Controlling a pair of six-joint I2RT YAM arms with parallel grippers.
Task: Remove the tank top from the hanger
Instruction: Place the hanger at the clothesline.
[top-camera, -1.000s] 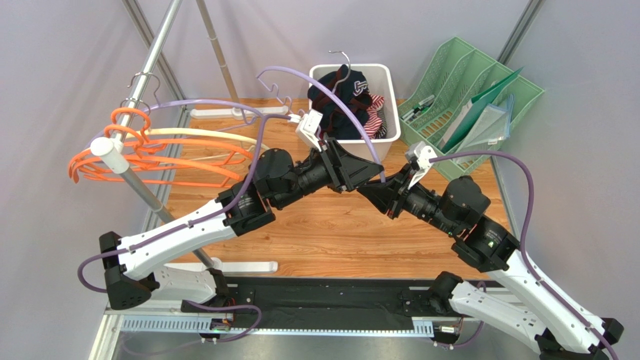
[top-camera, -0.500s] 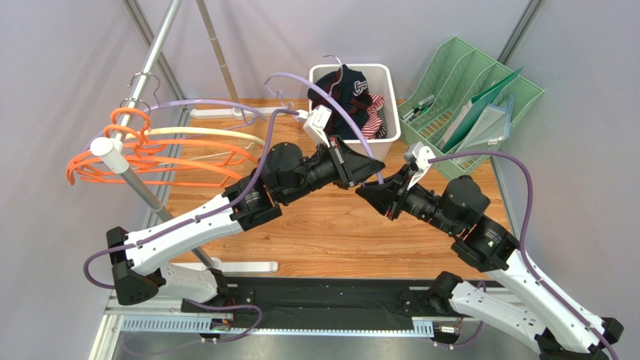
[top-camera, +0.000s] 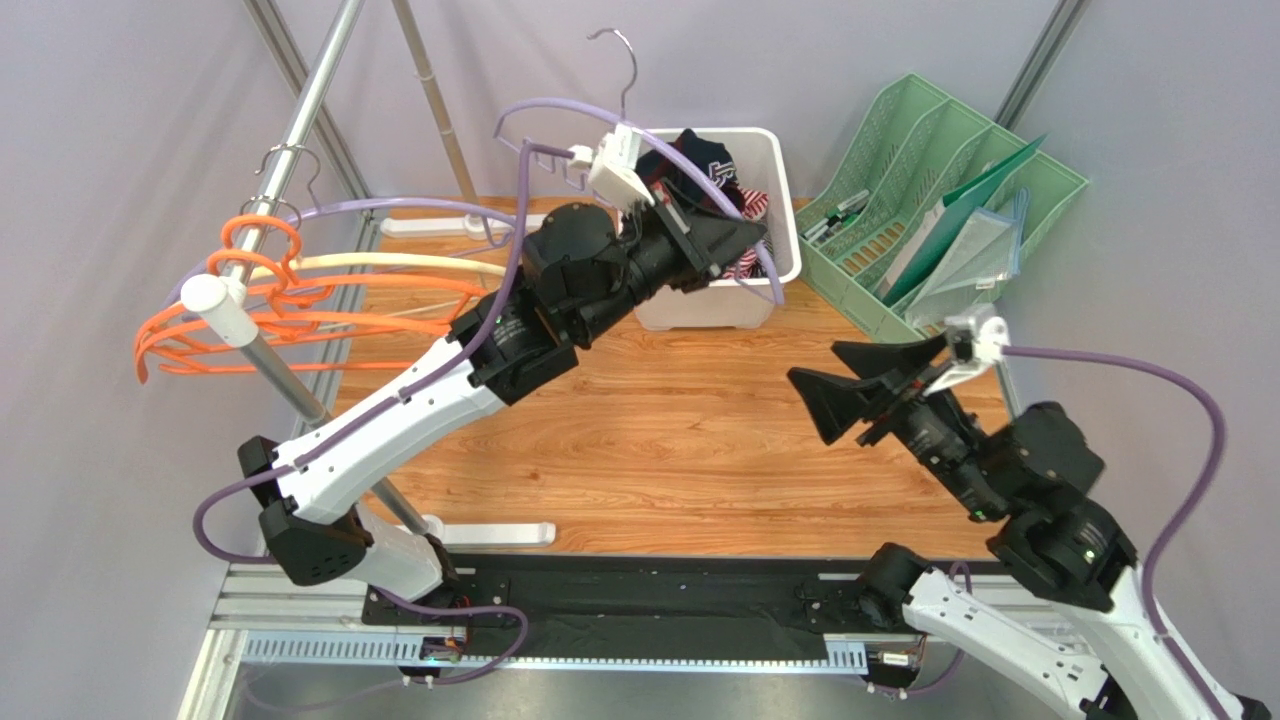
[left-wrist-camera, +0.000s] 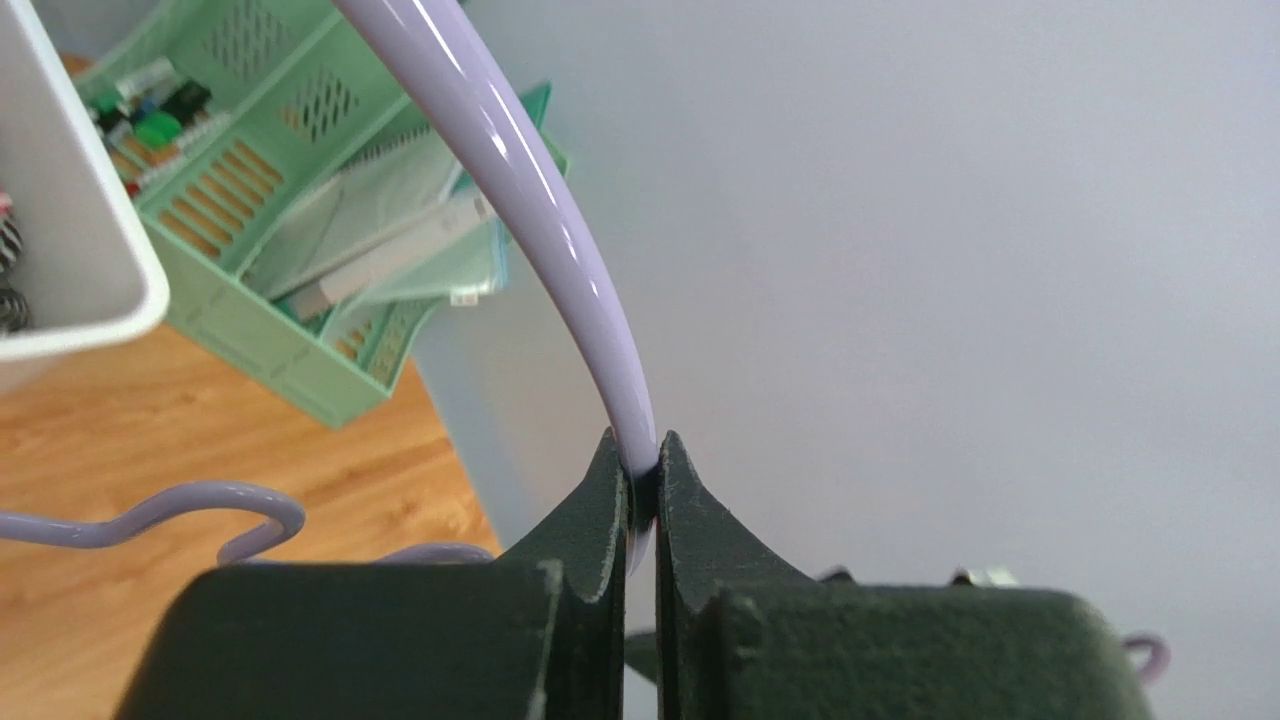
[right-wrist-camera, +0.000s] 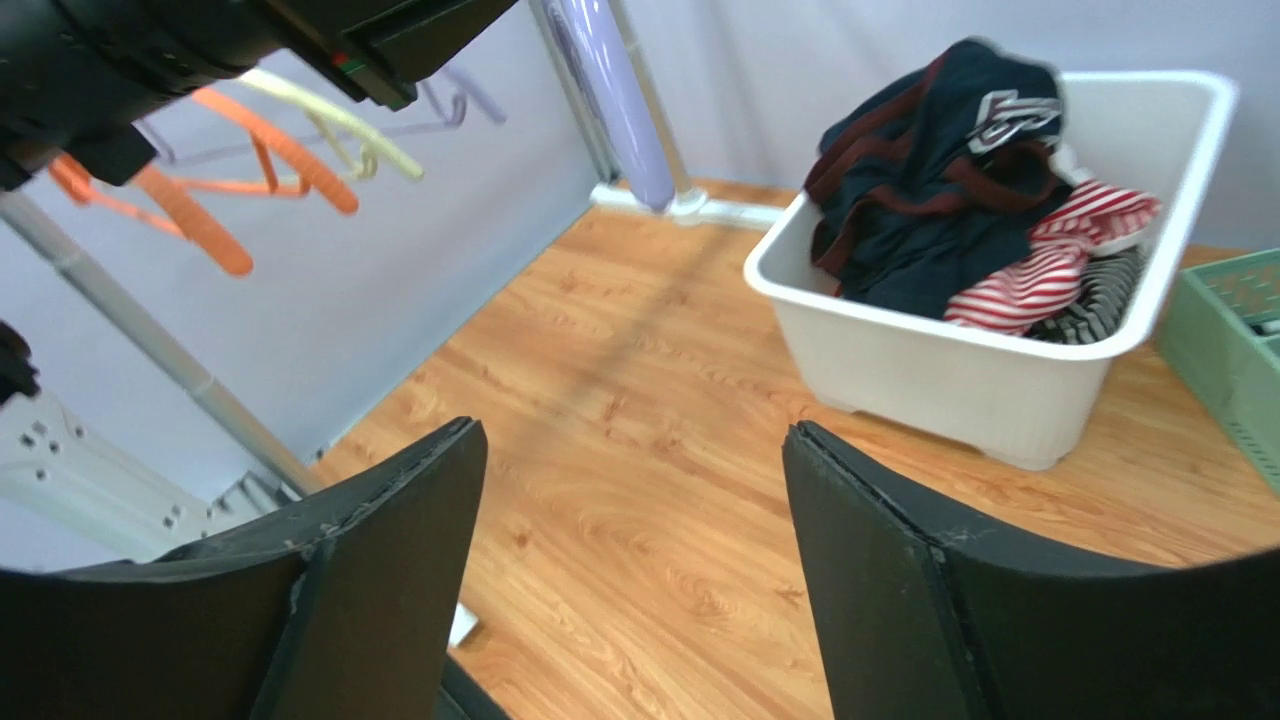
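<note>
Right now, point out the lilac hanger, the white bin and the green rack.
hanger (left-wrist-camera: 489, 150): left wrist view, on its lilac arm.
bin (right-wrist-camera: 932, 368): right wrist view, on its front wall.
rack (top-camera: 902, 120): top view, on a divider.

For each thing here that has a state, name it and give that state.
Hanger: bare, held up.
Left gripper: shut on hanger.
Right gripper: open, empty.
Bin: holding clothes.
Tank top: crumpled in bin.
Orange hangers: bare, on rail.
</note>
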